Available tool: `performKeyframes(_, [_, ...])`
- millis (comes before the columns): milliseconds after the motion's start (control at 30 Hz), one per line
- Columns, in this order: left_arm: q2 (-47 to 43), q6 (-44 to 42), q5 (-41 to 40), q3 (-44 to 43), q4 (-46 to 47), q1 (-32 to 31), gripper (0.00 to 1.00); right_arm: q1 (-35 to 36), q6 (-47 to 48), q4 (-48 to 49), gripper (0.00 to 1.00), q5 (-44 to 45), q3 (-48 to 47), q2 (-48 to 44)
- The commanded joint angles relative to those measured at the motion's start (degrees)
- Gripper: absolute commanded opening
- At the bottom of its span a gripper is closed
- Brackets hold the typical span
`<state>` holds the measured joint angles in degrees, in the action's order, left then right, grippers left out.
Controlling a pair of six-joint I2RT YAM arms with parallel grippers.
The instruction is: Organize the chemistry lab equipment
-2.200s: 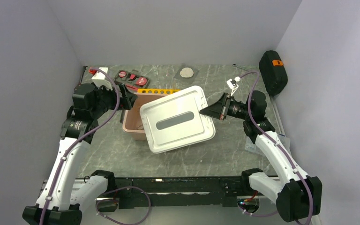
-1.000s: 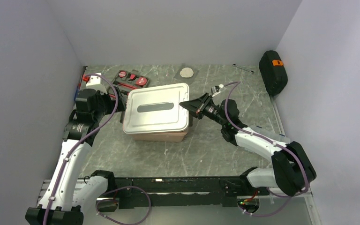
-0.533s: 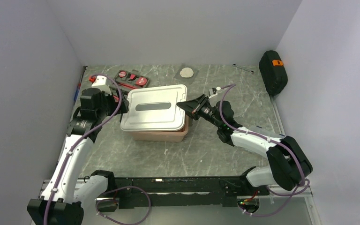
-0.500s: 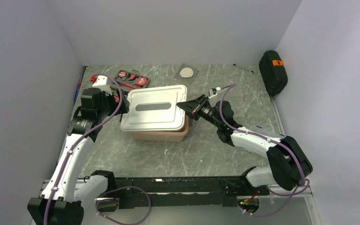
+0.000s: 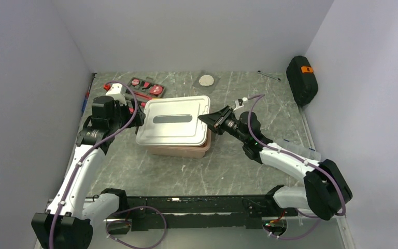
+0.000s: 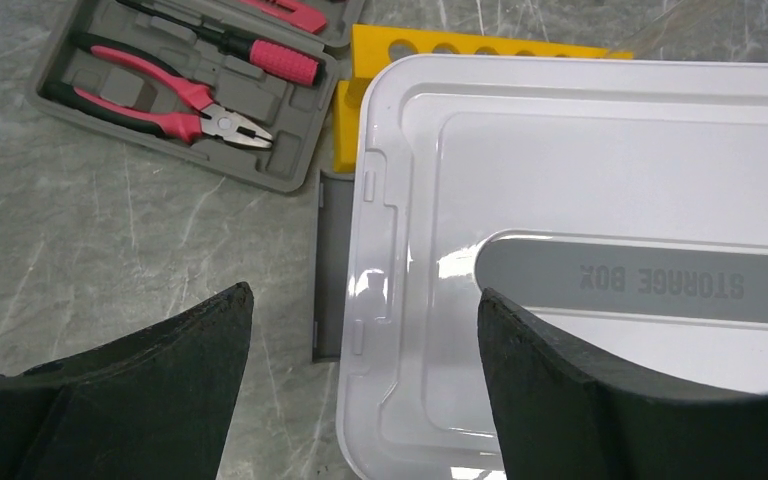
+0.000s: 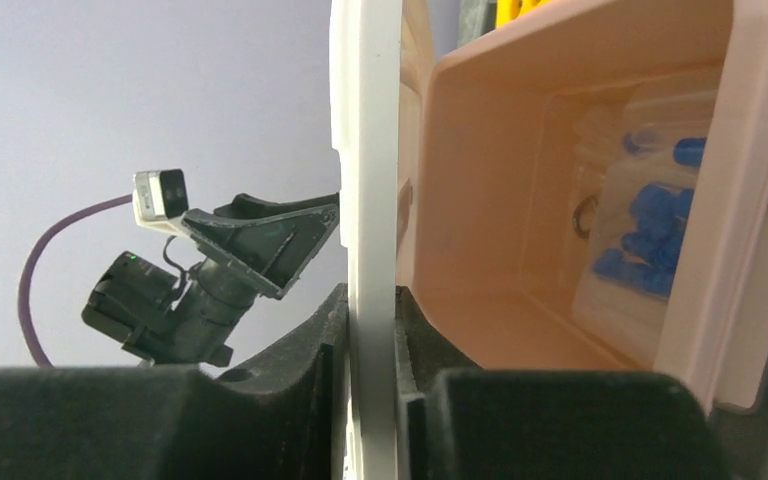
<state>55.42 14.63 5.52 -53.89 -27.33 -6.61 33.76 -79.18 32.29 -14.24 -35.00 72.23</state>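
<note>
The white lid point(image 5: 173, 120) has swung from tilted off to the right to lie over the pink bin point(image 5: 179, 151), not yet seated. The right gripper point(image 7: 370, 305) pinches its right edge, and the left gripper point(image 6: 362, 292) is spread wide at its left edge. The yellow rack point(image 6: 440, 48) shows just behind the bin, seemingly unstowed. The bag of blue-capped tubes point(image 7: 650, 240) lies inside.

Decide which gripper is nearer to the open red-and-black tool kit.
Left. The left gripper hovers at the left edge of the lid, close beside the tool kit; the right gripper clamps its right edge, farther away.
</note>
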Motion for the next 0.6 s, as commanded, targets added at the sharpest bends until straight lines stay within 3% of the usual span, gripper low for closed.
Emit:
performKeyframes(0, [0.95,-0.94,1.32,-1.73,-0.04,0.28,0.84,-0.18,7.38,-9.13,0.30,5.81,-3.32,-3.56])
performKeyframes(100, [1.09,-1.09,1.41,-1.74,-0.05,0.24,0.85,-0.20,10.37,-14.17,0.52,8.79,-4.33,-5.76])
performKeyframes(233, [1.27,-1.22,1.30,-1.83,-0.27,0.25,0.85,-0.19,12.70,-18.88,0.67,11.82,-4.35,-8.15])
performKeyframes(433, [1.69,-2.05,0.74,-2.00,-0.97,0.28,0.85,-0.22,17.64,-26.96,0.75,18.36,-5.23,-12.83])
performKeyframes(567, [1.74,-2.83,-0.28,-1.89,-1.80,0.28,0.85,-0.14,22.66,-33.74,0.70,22.46,-7.27,-15.61])
